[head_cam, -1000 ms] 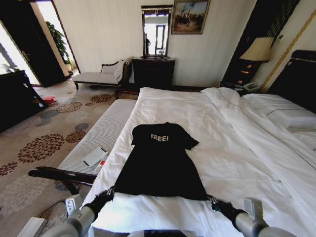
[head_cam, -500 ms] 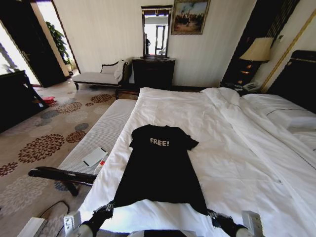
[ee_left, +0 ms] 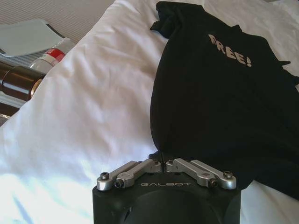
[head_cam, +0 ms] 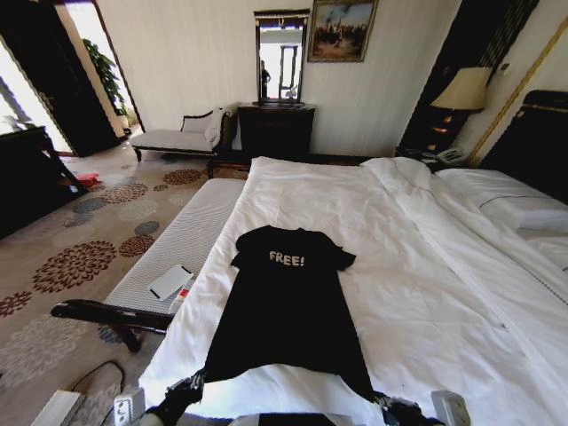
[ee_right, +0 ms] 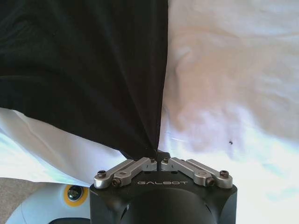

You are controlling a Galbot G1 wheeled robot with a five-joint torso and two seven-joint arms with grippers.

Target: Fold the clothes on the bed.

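Black T-shirt (head_cam: 288, 315) lies lengthwise on bed (head_cam: 426, 266), collar far. Left gripper (ee_left: 161, 162) and right gripper (ee_right: 159, 156) fingers each pinched shut on near hem corners.

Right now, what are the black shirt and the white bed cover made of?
The black T-shirt looks like soft matte knit, probably cotton: it stretches into limp folds where both grippers pull its hem corners. The bed cover seems a smooth woven cloth, likely cotton, showing fine creases and a faint sheen.

L claw (ee_left: 162, 162) pinching black tee (ee_left: 219, 93) hem on bed (ee_left: 93, 116).
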